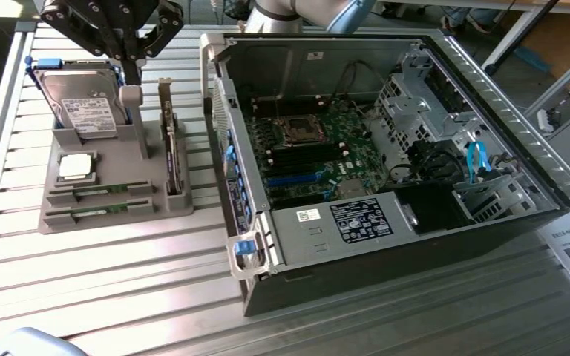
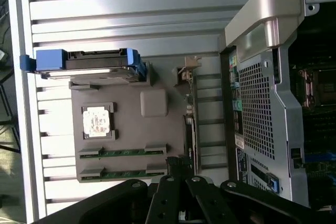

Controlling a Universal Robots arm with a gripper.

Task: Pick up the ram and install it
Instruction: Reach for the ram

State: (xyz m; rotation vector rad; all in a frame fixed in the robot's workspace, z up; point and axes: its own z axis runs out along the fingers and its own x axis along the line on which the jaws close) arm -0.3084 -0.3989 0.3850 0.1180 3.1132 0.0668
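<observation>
The black two-fingered gripper (image 1: 130, 76) hangs above the grey moulded plastic holder tray (image 1: 127, 175) with its fingers pressed together and nothing between them; closed like this it would, I judge, butt against a stick rather than straddle it. It could also clip the tall silver boxy hard drive (image 1: 85, 107) just beside it (blue brackets at its sides) or the upright dark expansion card (image 1: 171, 144). The tray holds, each in its own slot, the drive, a square silver processor chip (image 1: 75, 167), the card and two long narrow green ram sticks (image 1: 97, 194); these lie flat, side by side, neither lifted. The open dark metal computer case (image 1: 384, 282) holds the green motherboard (image 1: 315, 141), well apart from the sticks.
</observation>
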